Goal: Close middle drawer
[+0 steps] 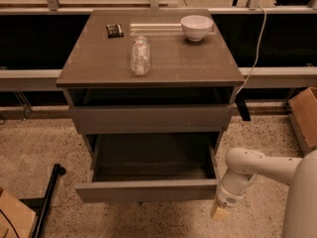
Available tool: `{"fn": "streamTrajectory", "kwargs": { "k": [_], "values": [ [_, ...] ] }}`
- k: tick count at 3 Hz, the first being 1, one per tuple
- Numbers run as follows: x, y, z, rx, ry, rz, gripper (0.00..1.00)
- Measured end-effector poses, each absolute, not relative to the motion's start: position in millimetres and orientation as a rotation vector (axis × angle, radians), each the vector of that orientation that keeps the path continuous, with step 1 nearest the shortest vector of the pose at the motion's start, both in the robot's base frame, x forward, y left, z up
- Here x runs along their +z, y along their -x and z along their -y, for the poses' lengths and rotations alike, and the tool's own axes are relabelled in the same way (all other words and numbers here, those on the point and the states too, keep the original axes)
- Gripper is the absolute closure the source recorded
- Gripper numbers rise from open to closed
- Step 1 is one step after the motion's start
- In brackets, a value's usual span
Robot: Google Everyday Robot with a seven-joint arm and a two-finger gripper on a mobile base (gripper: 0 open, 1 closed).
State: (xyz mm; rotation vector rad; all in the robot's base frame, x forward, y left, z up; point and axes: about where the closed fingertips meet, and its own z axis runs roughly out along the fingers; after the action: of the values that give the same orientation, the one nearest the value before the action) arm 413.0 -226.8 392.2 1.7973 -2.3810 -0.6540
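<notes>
Speckled floor surrounds a grey-brown table (99, 58) with drawers, set against a dark wall. On it are a clear bottle (140, 56) lying on its side, a white bowl (196, 27) at the far right and a small dark object (115, 30). The middle drawer (146, 190) stands pulled well out toward the near side. The gripper (220, 213) hangs low at the near right, just beside the right end of the drawer's front panel, tip pointing down. Whether it is released or clenched I cannot tell. The step in hand looks like the push itself, with contact already made. The next move probably calls for continuing to press the panel straight toward the far side until it sits flush.
</notes>
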Motion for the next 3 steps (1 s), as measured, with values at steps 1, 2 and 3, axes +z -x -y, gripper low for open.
{"fn": "streamTrajectory", "kwargs": {
  "k": [1, 2, 3],
  "values": [
    [395.8, -473.1, 215.1, -0.549, -1.924, 2.391, 1.0],
    [395.8, -473.2, 215.1, -0.549, -1.924, 2.391, 1.0],
    [399.4, -503.5, 207.3, -0.442, -1.99, 2.422, 1.0]
  ]
}}
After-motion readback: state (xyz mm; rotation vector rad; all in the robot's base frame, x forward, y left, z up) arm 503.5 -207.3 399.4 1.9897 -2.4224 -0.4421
